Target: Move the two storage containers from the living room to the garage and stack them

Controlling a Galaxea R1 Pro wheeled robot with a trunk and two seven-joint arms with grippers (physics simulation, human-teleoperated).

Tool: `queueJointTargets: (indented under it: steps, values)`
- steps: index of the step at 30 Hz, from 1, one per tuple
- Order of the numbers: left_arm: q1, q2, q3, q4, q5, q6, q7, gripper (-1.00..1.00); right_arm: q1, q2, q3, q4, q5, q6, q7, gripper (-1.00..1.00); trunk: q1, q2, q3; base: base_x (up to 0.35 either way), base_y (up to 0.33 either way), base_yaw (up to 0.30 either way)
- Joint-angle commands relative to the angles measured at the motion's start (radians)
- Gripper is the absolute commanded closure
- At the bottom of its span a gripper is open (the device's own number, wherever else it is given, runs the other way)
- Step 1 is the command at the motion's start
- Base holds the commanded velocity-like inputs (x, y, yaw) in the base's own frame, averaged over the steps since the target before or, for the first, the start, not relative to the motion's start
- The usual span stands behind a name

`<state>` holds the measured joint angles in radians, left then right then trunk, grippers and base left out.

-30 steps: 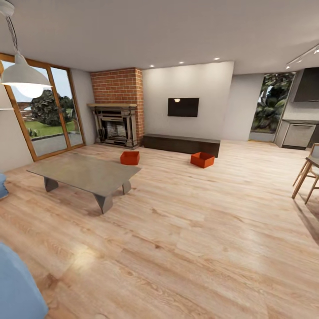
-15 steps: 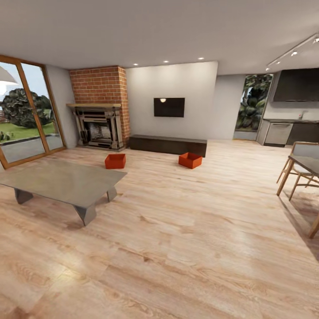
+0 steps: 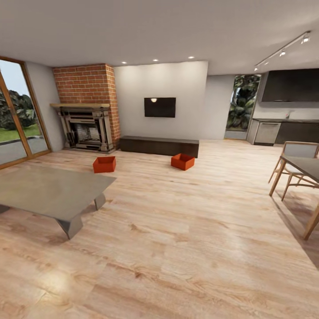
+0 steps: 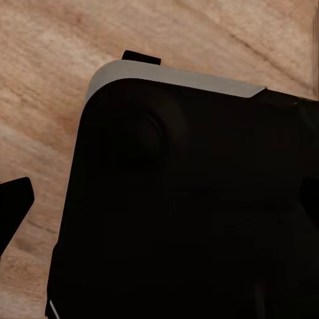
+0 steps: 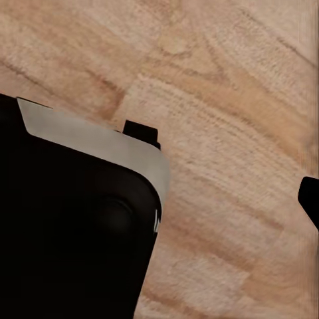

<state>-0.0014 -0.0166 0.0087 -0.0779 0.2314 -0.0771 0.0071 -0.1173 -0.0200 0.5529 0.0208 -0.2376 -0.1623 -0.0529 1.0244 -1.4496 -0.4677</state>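
Light wood planks run the whole length of this living room, and out on them, well ahead of the robot, sit the two storage containers: the left container (image 3: pixel 104 164) by the far corner of the low grey coffee table (image 3: pixel 48 191) and in front of the brick fireplace (image 3: pixel 85 107), the right container (image 3: pixel 183 161) just before the long dark bench (image 3: pixel 159 145) under the wall-mounted TV (image 3: pixel 159 107). Both are open-topped, untouched, well apart from each other. Neither is in hand, so the carrying has not begun. As for the grippers, I cannot tell whether either is open or closed; the wrist views give mostly dark robot body over floor planks (a black tip or two at the edges, nothing more). What worries me from here is the approach — the table's corner juts toward the left box, and a wide base could clip it. Thin walls may also flex or slip under a one-sided pinch — a dropped box looks the likeliest mishap. The dining chair (image 3: pixel 294 166) at the right narrows the way out.
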Motion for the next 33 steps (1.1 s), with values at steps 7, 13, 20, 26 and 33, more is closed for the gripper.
queueJointTargets:
  steps: [7, 13, 20, 26, 33]
  values:
    - [0.0, 0.0, 0.0, 0.0, 0.005, -0.002, 0.001, -1.0, -0.001, -0.001, 0.009, 0.002, -0.005, -0.005, -0.001, -1.0, 0.001, 0.0, -0.001, 0.326, 0.0, 0.0]
    - [0.0, 0.0, 0.0, 0.0, 0.005, -0.002, 0.001, -1.0, -0.001, 0.001, 0.009, 0.002, -0.012, -0.005, -0.001, -1.0, 0.001, 0.0, -0.001, 0.326, 0.0, -0.016]
    - [0.0, 0.0, 0.0, 0.0, 0.005, -0.002, 0.001, -1.0, -0.001, 0.002, 0.007, 0.002, -0.015, -0.005, -0.001, -1.0, 0.001, 0.0, -0.001, 0.326, 0.0, -0.201]
    - [0.0, 0.0, 0.0, 0.0, 0.005, -0.003, 0.001, -1.0, -0.001, 0.001, 0.007, 0.002, -0.015, -0.005, -0.001, -1.0, 0.001, 0.0, -0.001, 0.326, 0.0, -0.18]
    - [0.0, 0.0, 0.0, 0.0, 0.005, -0.002, 0.001, -1.0, -0.001, 0.0, 0.008, 0.002, -0.014, -0.005, -0.001, -1.0, 0.001, 0.0, -0.001, 0.326, 0.0, -0.019]
